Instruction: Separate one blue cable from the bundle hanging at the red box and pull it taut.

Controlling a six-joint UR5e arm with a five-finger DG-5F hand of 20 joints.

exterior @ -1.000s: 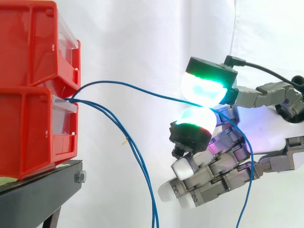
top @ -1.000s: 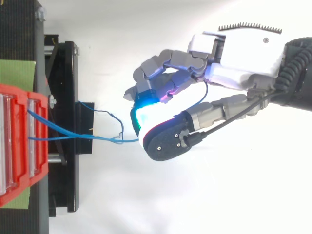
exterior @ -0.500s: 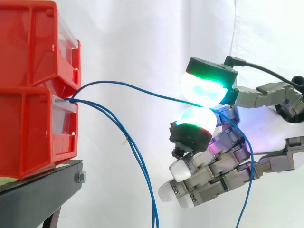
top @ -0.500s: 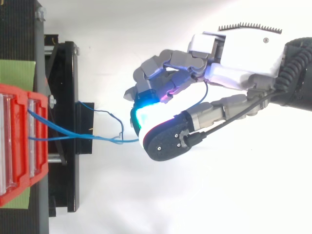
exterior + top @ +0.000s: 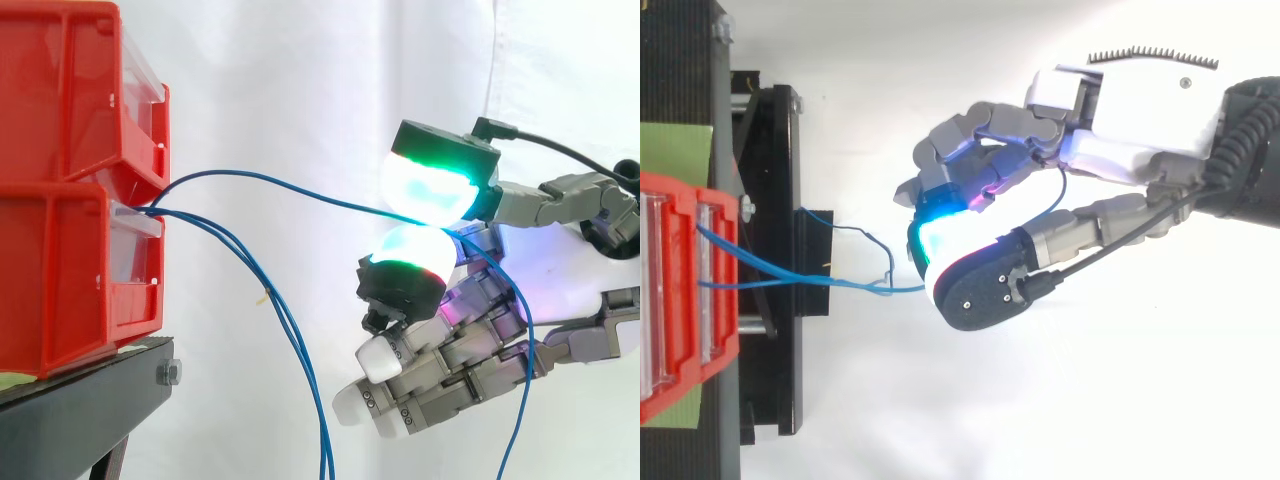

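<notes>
The hand kept its fingers clamped on one blue cable, which ran in a slack arc from the red box above the hanging bundle, unchanged from one second earlier, so the taut pull was judged pending.

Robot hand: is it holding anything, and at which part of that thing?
One blue cable, pinched between glowing fingertips of the robot hand, partway along its length, away from the red box.

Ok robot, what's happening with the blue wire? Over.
Hand pinching one blue cable between glowing pads. Cable bows from the red box, not yet taut. Other cables hang below, clear.
</notes>
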